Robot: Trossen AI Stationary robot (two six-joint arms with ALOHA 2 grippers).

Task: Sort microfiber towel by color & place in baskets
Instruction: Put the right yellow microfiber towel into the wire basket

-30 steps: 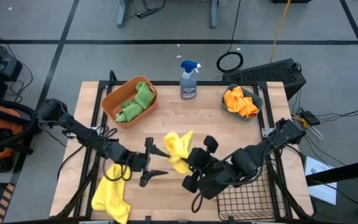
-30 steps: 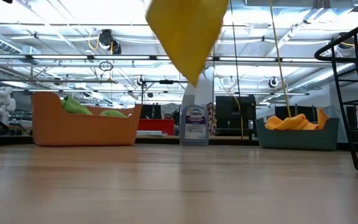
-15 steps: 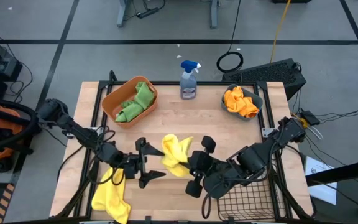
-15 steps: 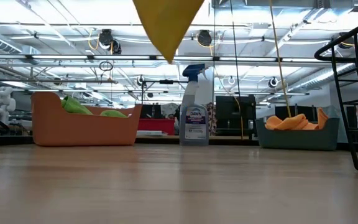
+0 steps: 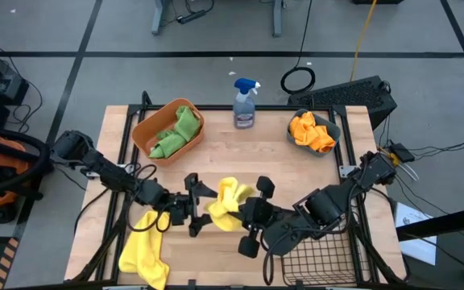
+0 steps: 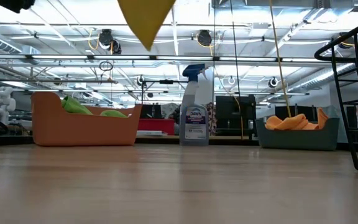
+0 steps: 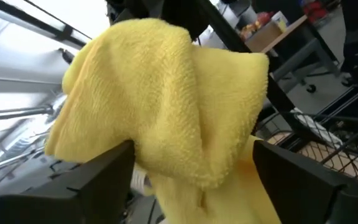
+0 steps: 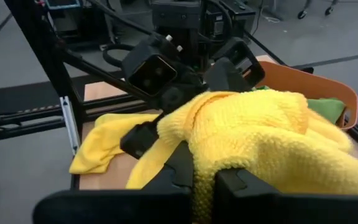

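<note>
A yellow towel [image 5: 228, 201] hangs bunched above the table's middle, with my right gripper [image 5: 244, 216] shut on it. In the low view only its lower tip [image 6: 145, 22] shows, high above the wood. My left gripper [image 5: 195, 207] is open at the towel's left end, and in the left wrist view the cloth [image 7: 166, 99] sits between its two fingers. A second yellow towel [image 5: 143, 254] lies flat near the front left corner. Green towels [image 5: 176, 130] lie in the orange tub [image 5: 145, 137], and orange towels [image 5: 311, 131] lie in the teal bin [image 5: 334, 129]. My right gripper pinches a bunched fold of the yellow towel [image 8: 219, 163] between its two shut fingers. The fingers come from the table's right, slanting a little downward. The cloth spills over the fingers and hangs slack, clear of the table. My left gripper has the towel between its open fingers [image 7: 104, 168]; whether they touch it I cannot tell.
A blue-topped spray bottle [image 5: 246, 105] stands at the far edge between the tub and the bin. The black wire basket [image 5: 321, 259] sits at the front right, under my right arm. Bare wood lies between the towels and the far containers.
My right gripper has risen a little with the yellow towel, whose lower tip has climbed and shifted toward the table's left. My left gripper has drawn back toward the left, come in again at the towel and rolled about its own axis.
</note>
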